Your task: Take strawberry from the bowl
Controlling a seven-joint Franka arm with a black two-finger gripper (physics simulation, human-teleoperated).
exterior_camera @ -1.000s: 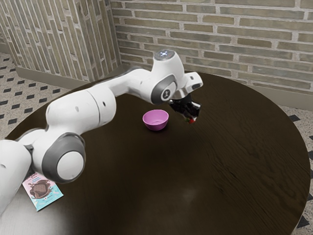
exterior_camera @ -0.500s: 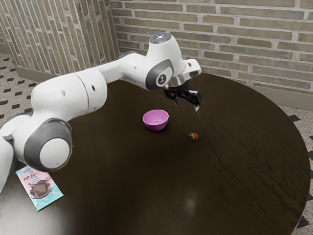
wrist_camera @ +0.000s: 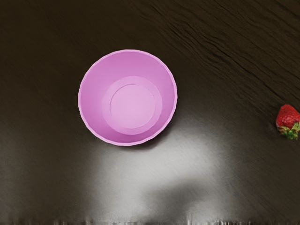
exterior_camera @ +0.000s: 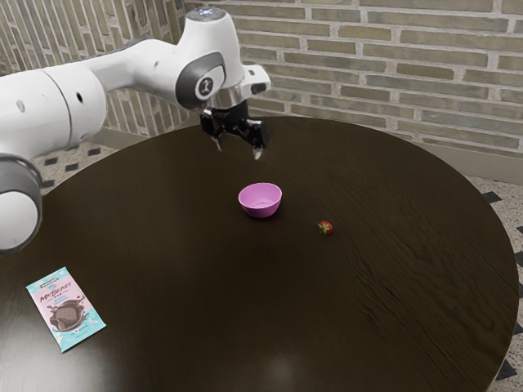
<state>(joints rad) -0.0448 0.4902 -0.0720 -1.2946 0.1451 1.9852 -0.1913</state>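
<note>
My gripper (exterior_camera: pixel 238 149) is raised over the table in the exterior view, its two fingertips wide apart with nothing between them. Below it and toward the exterior view's right stands the pink bowl (exterior_camera: pixel 261 201), upright. The bowl (wrist_camera: pixel 132 105) has nothing inside in the wrist view. On the bare tabletop, apart from the bowl on the exterior view's right, lies the red strawberry (exterior_camera: pixel 326 228) with its green leaves. The same strawberry (wrist_camera: pixel 288 117) lies beside the bowl in the wrist view.
A pink and teal chocolate bar packet (exterior_camera: pixel 66 309) lies flat on the dark round table (exterior_camera: pixel 392 286), at the exterior view's lower left. Behind the table rises a brick wall (exterior_camera: pixel 409 73).
The gripper has opened and let go of the strawberry, which now rests on the table. My hand has risen and moved toward the exterior view's left.
</note>
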